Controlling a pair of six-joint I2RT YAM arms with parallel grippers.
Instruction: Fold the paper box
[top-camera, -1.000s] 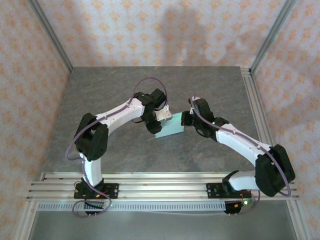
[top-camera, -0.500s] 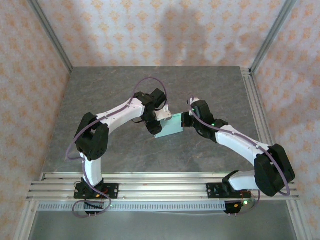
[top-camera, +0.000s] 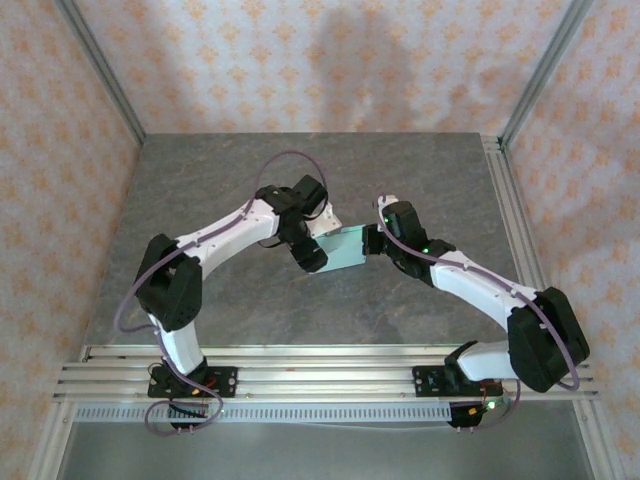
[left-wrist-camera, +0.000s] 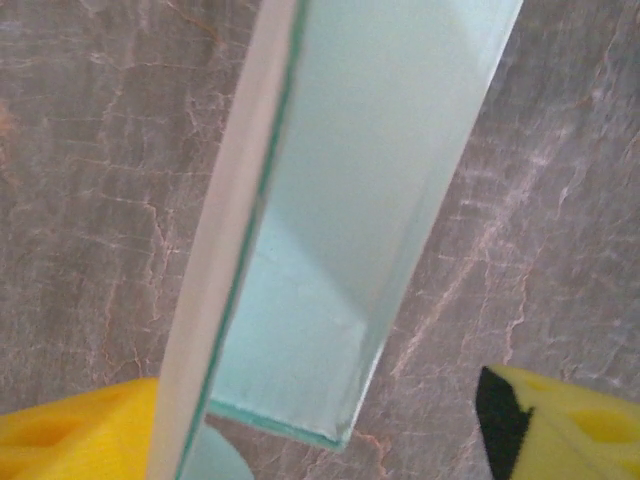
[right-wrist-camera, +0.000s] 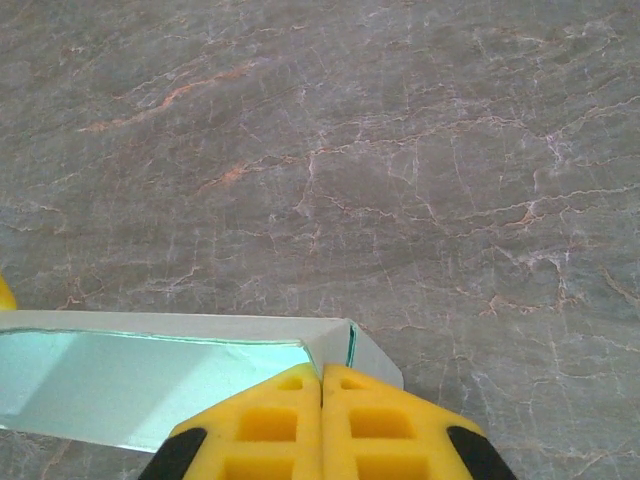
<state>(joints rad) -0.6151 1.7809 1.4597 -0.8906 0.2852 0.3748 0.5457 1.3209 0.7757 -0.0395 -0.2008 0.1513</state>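
The paper box (top-camera: 342, 247) is a pale mint-green, partly folded shape held just above the grey table between both arms. My right gripper (top-camera: 372, 240) is shut on its right end; in the right wrist view the yellow fingers (right-wrist-camera: 270, 425) meet on the card's corner flap, with the paper box (right-wrist-camera: 150, 375) stretching off to the left. My left gripper (top-camera: 312, 258) is at the box's left end. In the left wrist view its fingers (left-wrist-camera: 560, 420) stand wide apart, and the paper box (left-wrist-camera: 340, 230) runs between them close beside the left one.
The grey marbled table (top-camera: 200, 180) is bare around the box. Patterned walls and metal frame posts (top-camera: 100, 70) close in the back and sides. Aluminium rails (top-camera: 320, 375) run along the near edge by the arm bases.
The left arm has swung its elbow outward to the left and its wrist has turned at the box's left end. The box has stayed almost where it was. The right gripper kept hold.
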